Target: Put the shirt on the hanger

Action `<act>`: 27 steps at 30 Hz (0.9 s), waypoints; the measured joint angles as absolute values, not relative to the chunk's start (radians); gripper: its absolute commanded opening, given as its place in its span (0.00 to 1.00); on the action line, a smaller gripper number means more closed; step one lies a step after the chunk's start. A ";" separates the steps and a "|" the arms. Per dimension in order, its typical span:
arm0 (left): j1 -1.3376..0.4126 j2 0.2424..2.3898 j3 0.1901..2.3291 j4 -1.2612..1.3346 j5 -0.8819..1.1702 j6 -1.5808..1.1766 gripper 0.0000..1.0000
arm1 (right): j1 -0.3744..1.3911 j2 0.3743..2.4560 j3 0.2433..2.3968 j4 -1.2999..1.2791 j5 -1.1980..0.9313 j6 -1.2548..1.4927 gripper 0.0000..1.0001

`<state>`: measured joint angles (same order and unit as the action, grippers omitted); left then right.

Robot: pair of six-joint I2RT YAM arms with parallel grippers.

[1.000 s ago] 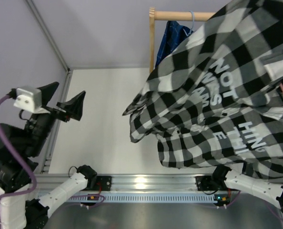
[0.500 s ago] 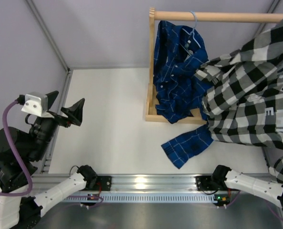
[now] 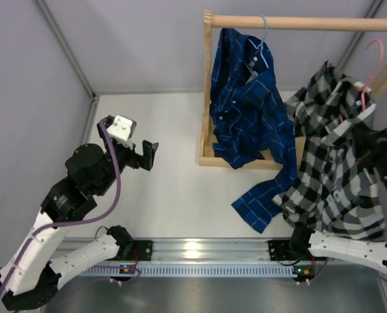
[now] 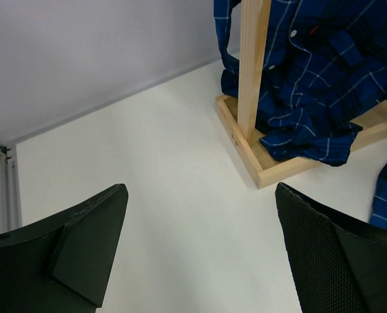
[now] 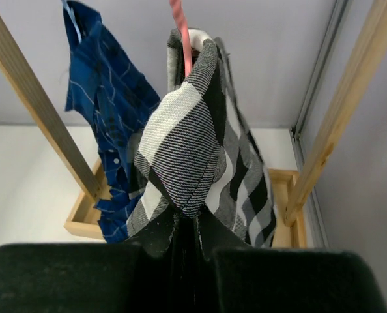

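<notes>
Looking down from above, we see a black-and-white checked cloth shirt (image 3: 330, 176) hanging in a bunch at the right side of the scene. It is draped over a thin pink wire hanger (image 5: 180, 29) whose hook rises above the collar. That hook sits below the top rail of a wooden clothes rack (image 3: 298, 23); we cannot tell whether it touches the rack.

The right end effector (image 5: 188, 228) is clamped on a fold of the checked cloth. In its wrist view the fabric climbs from between the pressed-together fingers up to the pink wire.

Just left of it, a dark blue plaid shirt (image 3: 245, 104) hangs from a light blue hanger (image 3: 265, 29) on the rail. One of its sleeves trails past the rack's base onto the white table (image 3: 161, 195), and the two shirts overlap near the bottom.

The left end effector (image 4: 200, 189) hovers over the table, well left of the rack, with its two black fingers spread wide apart.
</notes>
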<state>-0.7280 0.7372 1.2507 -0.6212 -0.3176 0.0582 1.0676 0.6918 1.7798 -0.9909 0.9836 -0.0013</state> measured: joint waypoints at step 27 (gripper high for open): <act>-0.327 0.873 1.052 -0.400 -0.121 -0.084 0.98 | 1.199 1.040 1.753 -1.007 1.411 0.086 0.00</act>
